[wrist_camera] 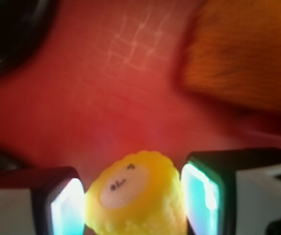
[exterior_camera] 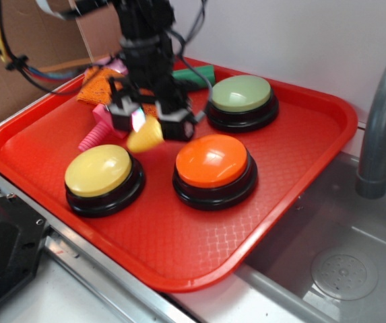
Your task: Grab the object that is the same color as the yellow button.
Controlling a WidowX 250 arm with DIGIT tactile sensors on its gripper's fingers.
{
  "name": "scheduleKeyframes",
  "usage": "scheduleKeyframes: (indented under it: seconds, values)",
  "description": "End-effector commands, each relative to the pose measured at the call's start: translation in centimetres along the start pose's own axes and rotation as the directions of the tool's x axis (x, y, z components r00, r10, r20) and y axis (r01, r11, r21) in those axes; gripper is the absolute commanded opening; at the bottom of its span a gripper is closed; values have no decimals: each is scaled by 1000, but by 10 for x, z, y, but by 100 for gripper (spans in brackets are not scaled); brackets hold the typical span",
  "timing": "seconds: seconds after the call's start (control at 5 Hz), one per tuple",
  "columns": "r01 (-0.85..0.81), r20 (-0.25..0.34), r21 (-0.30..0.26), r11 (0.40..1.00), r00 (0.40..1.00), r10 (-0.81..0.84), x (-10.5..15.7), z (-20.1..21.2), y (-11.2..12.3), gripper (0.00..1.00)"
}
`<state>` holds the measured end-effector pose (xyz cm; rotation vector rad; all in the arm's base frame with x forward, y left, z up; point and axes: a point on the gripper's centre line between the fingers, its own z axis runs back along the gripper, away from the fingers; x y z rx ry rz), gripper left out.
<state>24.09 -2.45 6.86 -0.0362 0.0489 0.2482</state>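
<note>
Gripper (exterior_camera: 147, 124) closed on corn cob (exterior_camera: 145, 136), pads (wrist_camera: 65, 211) flanking both sides in wrist view, touching or nearly so. Cob mid-tray, toward back half, between yellow button (exterior_camera: 102, 171) and orange button (exterior_camera: 213, 161), tilted; can't tell if lifted or resting on tray. Flat round end w/ sticker faces wrist cam (wrist_camera: 123, 188).

Handling, judged: hollow plastic, very light, stiff, not fragile. Ridged kernels give some bite but cone taper likely lets it squirt out toward narrow end. Best hold across wide end, where pads sit now.

Surface: red tray (exterior_camera: 179, 249), textured grid, raised rim; probably low slip. Green button (exterior_camera: 240, 94) near back right corner. Pink screw (exterior_camera: 98, 131) just left of gripper, orange cloth (exterior_camera: 97, 86) by back left edge, green item behind arm, unclear what. Tight around cob sideways; straight up looks free. Sink (exterior_camera: 341, 269) and faucet (exterior_camera: 381, 121) off tray's right edge.
</note>
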Motion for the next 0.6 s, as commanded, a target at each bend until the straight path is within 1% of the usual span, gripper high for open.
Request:
scheduleKeyframes:
  seconds: [0.0, 0.2, 0.4]
  values:
    - [131, 147, -7, 991, 981, -128, 4, 107, 8, 0]
    - [118, 188, -19, 993, 976, -112, 1, 124, 17, 0]
    - [73, 98, 33, 997, 992, -76, -3, 113, 32, 0]
